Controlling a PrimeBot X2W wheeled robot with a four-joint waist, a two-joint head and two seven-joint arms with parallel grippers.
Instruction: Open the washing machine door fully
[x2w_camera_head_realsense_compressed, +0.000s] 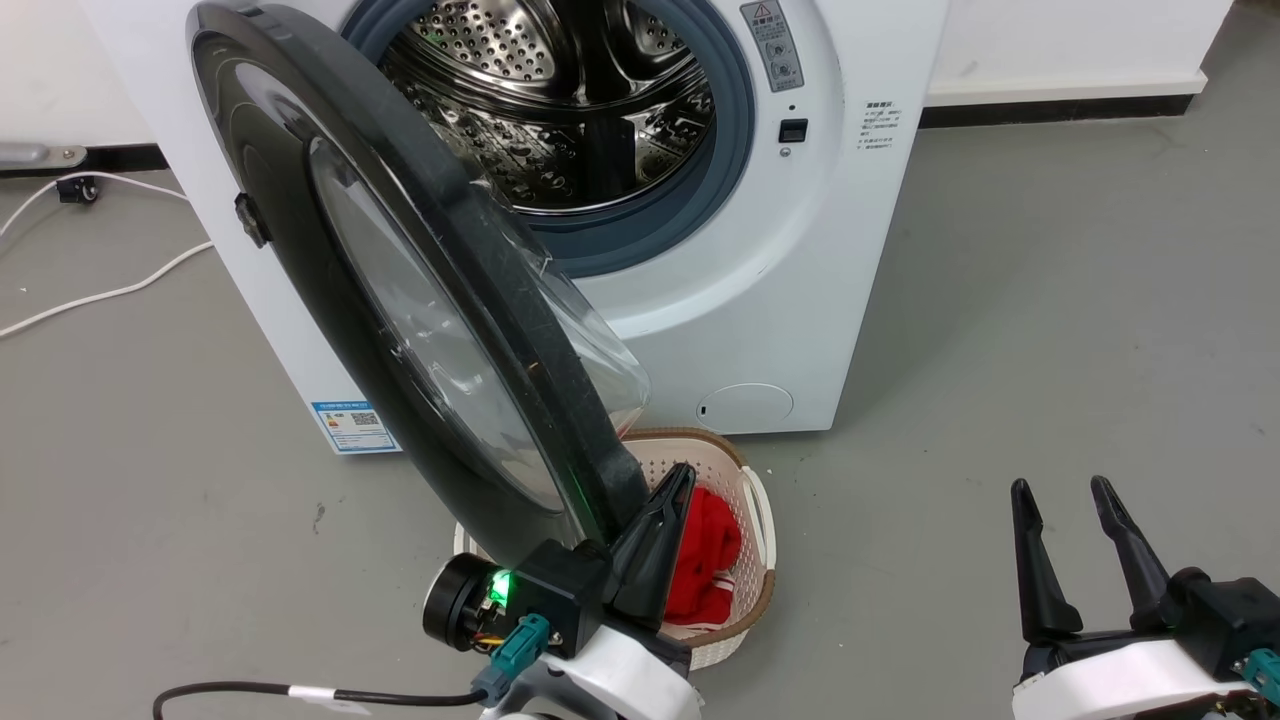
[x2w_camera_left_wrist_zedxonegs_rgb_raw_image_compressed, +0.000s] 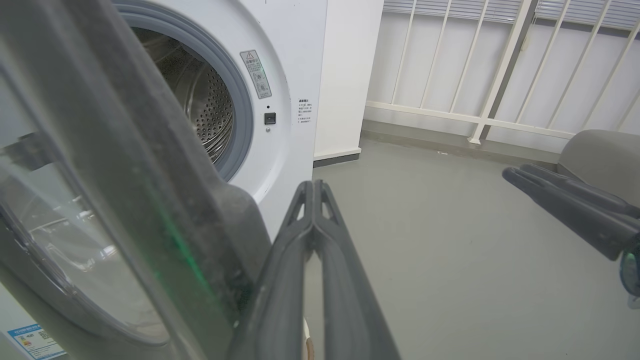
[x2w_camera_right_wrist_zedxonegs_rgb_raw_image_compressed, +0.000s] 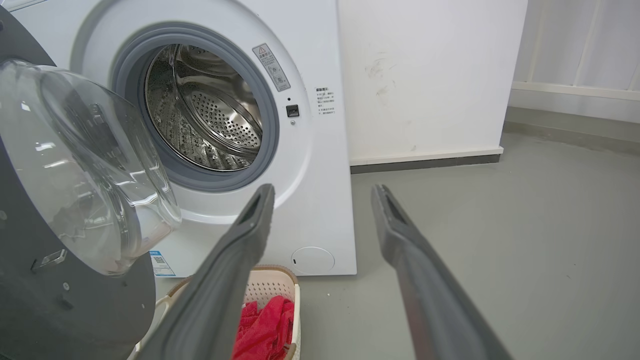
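The white washing machine (x2w_camera_head_realsense_compressed: 800, 280) stands with its steel drum (x2w_camera_head_realsense_compressed: 560, 110) exposed. Its black washing machine door (x2w_camera_head_realsense_compressed: 480, 300) is swung out from the left hinge, about halfway, the clear glass bowl (x2w_camera_head_realsense_compressed: 600, 350) facing the drum. My left gripper (x2w_camera_head_realsense_compressed: 682, 480) is shut with nothing between its fingers and lies against the inner side of the door's free edge. In the left wrist view the shut left gripper (x2w_camera_left_wrist_zedxonegs_rgb_raw_image_compressed: 314, 186) rises right beside the door (x2w_camera_left_wrist_zedxonegs_rgb_raw_image_compressed: 125, 165). My right gripper (x2w_camera_head_realsense_compressed: 1075, 490) stands open over the floor to the right; its view shows the right gripper (x2w_camera_right_wrist_zedxonegs_rgb_raw_image_compressed: 324, 192) facing the machine (x2w_camera_right_wrist_zedxonegs_rgb_raw_image_compressed: 320, 150) and door (x2w_camera_right_wrist_zedxonegs_rgb_raw_image_compressed: 85, 165).
A white basket (x2w_camera_head_realsense_compressed: 745, 480) holding a red cloth (x2w_camera_head_realsense_compressed: 710, 560) sits on the floor under the door, in front of the machine. White cables (x2w_camera_head_realsense_compressed: 100, 295) trail on the floor at the left. A white railing (x2w_camera_left_wrist_zedxonegs_rgb_raw_image_compressed: 480, 120) runs along the right side.
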